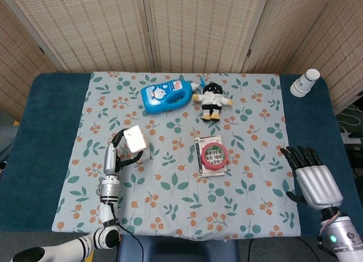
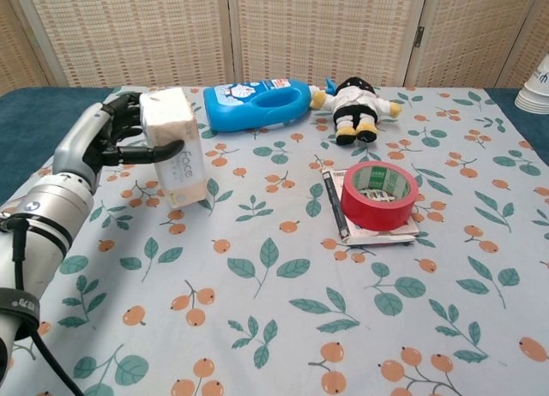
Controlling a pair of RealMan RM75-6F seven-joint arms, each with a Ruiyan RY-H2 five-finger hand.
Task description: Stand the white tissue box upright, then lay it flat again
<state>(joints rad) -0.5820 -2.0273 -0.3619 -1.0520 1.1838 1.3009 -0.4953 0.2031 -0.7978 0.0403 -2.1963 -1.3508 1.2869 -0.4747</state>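
The white tissue box is held upright just above the floral cloth, left of the table's middle. My left hand grips it from its left side, thumb across the front face and fingers behind it. My right hand hovers flat over the table's right side with its fingers spread, holding nothing; the chest view does not show it.
A blue bottle lies at the back centre with a small doll beside it. A red tape roll sits on a booklet with a pen. Stacked white cups stand at the back right.
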